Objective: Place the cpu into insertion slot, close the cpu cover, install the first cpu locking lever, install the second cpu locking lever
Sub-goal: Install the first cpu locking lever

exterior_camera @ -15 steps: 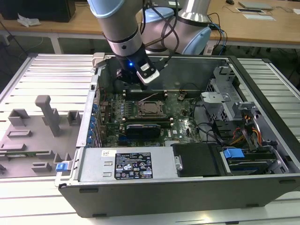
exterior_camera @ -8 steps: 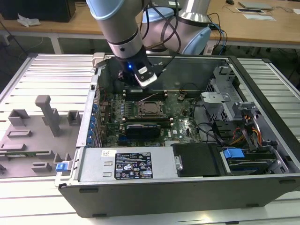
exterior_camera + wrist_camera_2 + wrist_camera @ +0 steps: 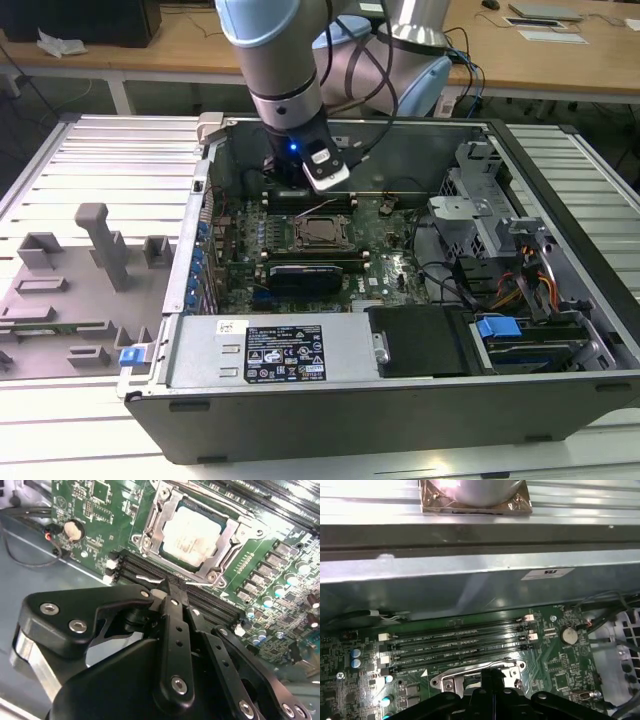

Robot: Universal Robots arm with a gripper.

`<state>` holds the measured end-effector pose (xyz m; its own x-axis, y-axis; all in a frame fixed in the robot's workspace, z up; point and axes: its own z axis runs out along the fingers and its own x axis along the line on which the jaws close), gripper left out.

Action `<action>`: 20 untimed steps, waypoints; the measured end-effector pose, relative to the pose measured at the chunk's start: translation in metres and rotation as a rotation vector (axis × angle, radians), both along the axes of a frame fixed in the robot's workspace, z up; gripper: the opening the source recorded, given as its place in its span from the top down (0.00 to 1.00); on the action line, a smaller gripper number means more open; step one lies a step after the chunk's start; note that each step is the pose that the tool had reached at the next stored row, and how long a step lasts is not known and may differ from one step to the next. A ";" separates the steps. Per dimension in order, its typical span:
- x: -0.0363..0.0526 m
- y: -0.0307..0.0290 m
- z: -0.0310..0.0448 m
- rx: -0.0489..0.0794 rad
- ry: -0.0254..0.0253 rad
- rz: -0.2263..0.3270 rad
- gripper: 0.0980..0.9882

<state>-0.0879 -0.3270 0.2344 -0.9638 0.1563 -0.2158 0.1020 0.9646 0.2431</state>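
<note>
Black jaws, pinched together empty, hang near pale square cpu (image 3: 192,530) inside silver cpu cover (image 3: 159,522).

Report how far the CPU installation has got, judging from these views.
Done: the cpu lies seated with the cpu cover closed over it. In hand: the gripper, jaws shut, is beside the cover, over the memory slots. Left: the locking levers; whether either is latched I cannot tell.

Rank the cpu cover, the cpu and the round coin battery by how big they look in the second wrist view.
1. cpu cover, the outer silver frame.
2. cpu, inside that frame's opening.
3. coin battery, clearly the smallest.
All three sit at similar depth, so nearness hardly skews this.
</note>
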 end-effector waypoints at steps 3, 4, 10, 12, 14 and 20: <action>0.0010 0.0042 -0.0040 0.000 0.0024 0.000 0.99; 0.0051 0.0049 -0.0049 -0.001 0.0048 0.000 0.99; 0.0131 0.0093 -0.0096 -0.001 0.0128 -0.014 0.99; 0.0131 0.0116 -0.0106 -0.001 0.0131 -0.021 0.99; 0.0131 0.0151 -0.0114 -0.001 0.0134 -0.028 0.99; 0.0127 0.0188 -0.0131 -0.002 0.0080 -0.037 0.99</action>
<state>-0.0752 -0.3082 0.2213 -0.9592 0.1911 -0.2086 0.1393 0.9607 0.2400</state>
